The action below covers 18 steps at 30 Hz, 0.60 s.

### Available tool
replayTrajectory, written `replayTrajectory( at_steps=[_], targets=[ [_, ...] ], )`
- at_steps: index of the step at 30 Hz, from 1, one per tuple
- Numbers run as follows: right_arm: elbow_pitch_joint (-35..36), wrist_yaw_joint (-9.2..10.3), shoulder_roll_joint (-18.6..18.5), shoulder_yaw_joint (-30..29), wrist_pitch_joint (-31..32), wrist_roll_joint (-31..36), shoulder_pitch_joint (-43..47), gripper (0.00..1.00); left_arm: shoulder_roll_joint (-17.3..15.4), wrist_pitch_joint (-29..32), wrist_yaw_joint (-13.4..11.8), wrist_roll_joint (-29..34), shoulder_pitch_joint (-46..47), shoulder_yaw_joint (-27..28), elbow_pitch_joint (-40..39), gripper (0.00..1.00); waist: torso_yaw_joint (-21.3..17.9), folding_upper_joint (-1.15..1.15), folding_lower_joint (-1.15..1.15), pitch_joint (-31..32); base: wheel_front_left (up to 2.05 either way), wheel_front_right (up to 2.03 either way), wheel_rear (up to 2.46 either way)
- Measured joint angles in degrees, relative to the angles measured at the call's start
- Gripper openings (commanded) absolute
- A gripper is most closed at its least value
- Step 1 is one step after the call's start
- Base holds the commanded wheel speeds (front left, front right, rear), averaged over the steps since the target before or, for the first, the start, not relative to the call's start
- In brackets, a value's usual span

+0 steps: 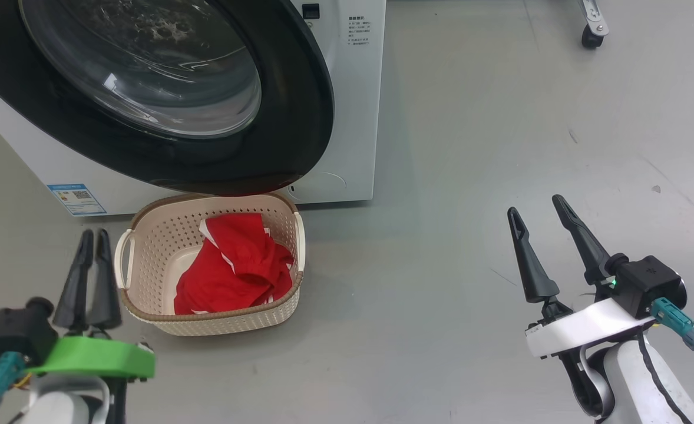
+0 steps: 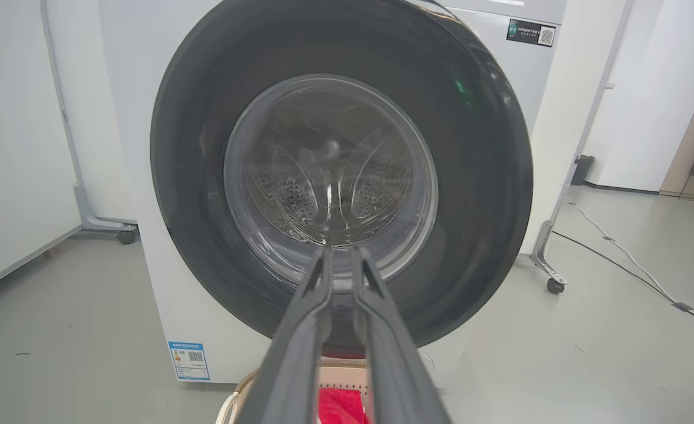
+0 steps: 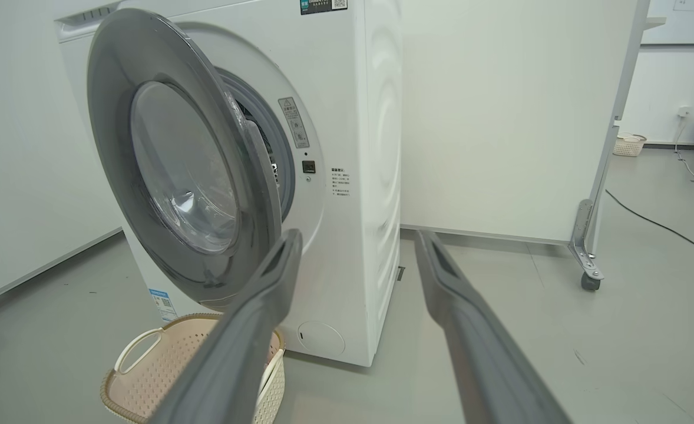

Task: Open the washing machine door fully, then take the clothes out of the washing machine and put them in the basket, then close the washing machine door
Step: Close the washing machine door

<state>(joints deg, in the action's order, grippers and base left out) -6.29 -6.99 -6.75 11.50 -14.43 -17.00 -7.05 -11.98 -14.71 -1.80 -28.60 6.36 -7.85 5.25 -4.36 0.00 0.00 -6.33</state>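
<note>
Left pincer (image 1: 95, 235) faces the washing machine door (image 1: 300, 118) overhanging the basket (image 1: 152, 247).

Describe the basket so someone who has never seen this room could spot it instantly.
Find the white washing machine with its round black-rimmed door ajar. On the grey floor in front of it, under the door's lower edge, sits the basket: small, cream, perforated, with a brown woven-look rim and loop handles. It alone holds the red clothes with white trim.
</note>
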Motion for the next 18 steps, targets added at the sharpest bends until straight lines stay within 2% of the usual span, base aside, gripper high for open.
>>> replayTrajectory(
  at_steps=[1, 7, 18],
  targets=[
    [0.0, 0.0, 0.0, -0.1, 0.0, 0.0, 0.0, 1.0, 0.1, 0.0, 0.0, 0.3, -0.6, -0.3, 0.0, 0.98, 0.0, 0.0, 0.0, 0.0, 0.0, 0.0, 0.0],
    [0.0, 0.0, 0.2, -0.2, 0.0, 0.0, 0.4, 1.0, 2.3, 0.0, 0.0, 1.6, -2.5, -0.2, 0.0, 1.0, 0.2, 0.0, 0.0, -0.1, 0.0, 0.0, 0.0],
    [-0.3, 0.0, 0.5, -0.2, 0.0, 0.0, 0.4, 1.0, 3.9, 0.0, 0.7, 4.6, -3.5, -0.1, -0.1, 1.0, 0.0, 0.0, 0.0, -0.2, 0.0, 0.0, 0.0]
  ],
)
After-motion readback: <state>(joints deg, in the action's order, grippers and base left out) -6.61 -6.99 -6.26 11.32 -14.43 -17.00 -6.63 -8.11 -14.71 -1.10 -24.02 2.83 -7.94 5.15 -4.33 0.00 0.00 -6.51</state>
